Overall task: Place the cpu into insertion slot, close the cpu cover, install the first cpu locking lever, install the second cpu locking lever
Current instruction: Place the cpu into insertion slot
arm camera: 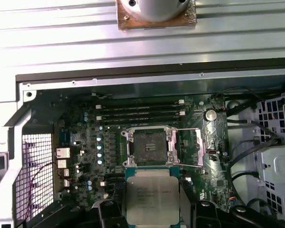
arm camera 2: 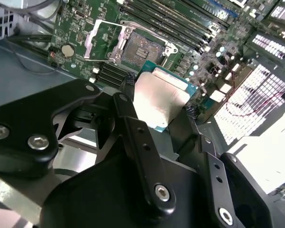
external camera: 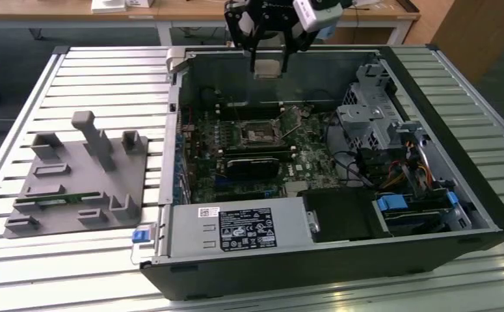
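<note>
My gripper (external camera: 267,60) hangs over the board in the open computer case, shut on the cpu (external camera: 267,69). In both wrist views the cpu (arm camera 2: 161,97) (arm camera: 152,194) sits flat between the black fingers (arm camera 2: 128,83), its silvery top showing. The insertion slot (external camera: 259,134) (arm camera 2: 142,50) (arm camera: 149,145) lies bare on the green board, below the chip and apart from it. Beside the slot the cpu cover (arm camera 2: 97,42) (arm camera: 192,147) is swung open to one side.
Long memory slots (arm camera: 140,114) run beside the socket. A black card (external camera: 252,166), a power supply (external camera: 234,227) and a metal drive cage (external camera: 373,117) crowd the case. At the exterior view's left, a grey fixture block (external camera: 78,175) stands on the slatted table.
</note>
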Controlling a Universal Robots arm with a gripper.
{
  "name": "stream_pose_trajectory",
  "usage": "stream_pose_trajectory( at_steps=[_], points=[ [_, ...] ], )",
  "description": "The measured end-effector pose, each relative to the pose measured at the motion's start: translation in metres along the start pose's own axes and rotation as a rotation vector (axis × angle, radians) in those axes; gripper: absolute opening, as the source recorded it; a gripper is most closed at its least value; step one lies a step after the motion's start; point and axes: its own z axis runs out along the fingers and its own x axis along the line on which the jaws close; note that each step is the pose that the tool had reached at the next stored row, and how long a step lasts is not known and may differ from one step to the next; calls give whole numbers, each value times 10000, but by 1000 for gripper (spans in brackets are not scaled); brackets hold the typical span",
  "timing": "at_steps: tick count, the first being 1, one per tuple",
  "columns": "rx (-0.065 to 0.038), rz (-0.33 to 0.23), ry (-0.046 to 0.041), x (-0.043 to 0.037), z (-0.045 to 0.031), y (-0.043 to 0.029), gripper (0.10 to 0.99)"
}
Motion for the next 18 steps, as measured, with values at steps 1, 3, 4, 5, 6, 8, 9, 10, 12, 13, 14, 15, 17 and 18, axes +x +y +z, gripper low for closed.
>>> stream_pose_trajectory(
  at_steps=[1, 3, 4, 5, 6, 8, 9, 10, 12, 13, 14, 15, 17, 18],
  points=[
    [-1, 127, -12, 0, 0, 0, 533],
    [-4, 379, -34, 1, 1, 0, 533],
    [-5, 494, -45, 1, 1, 0, 533],
    [-5, 600, -54, 1, 1, 0, 533],
    [-4, 705, -64, 1, 2, 0, 533],
    [-5, 897, -80, 2, 3, -1, 533],
    [-6, 999, -90, 3, 3, -1, 533],
    [-8, 1105, -99, 4, 4, -1, 533],
    [-9, 1294, -116, 3, 5, -1, 533],
    [-9, 1371, -124, 4, 6, -1, 533],
    [-10, 1452, -132, 4, 7, -1, 533],
    [-8, 1538, -140, 4, 7, -1, 533],
    [-7, 1723, -156, 7, 8, -1, 533],
    [-8, 1802, -163, 6, 9, -1, 533]
  ],
)
